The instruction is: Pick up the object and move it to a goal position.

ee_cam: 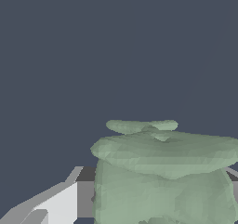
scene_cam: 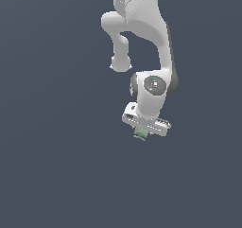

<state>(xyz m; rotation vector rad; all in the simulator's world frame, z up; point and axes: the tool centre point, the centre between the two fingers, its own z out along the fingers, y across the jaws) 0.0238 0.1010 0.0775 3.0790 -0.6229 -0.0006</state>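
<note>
Exterior view: plain dark blue-grey backdrop; tool (scene_cam: 142, 131) clamped on pale green object (scene_cam: 140, 134)

Simulated workspace, not a real room. A uniform dark slate-blue ground fills both views, with no walls, furniture or horizon. The white arm (scene_cam: 142, 42) is rendered with smooth, untextured shading; the green object (ee_cam: 162, 176) shows faceted, low-polygon surfaces in the wrist view, typical of simulator renders.
</note>
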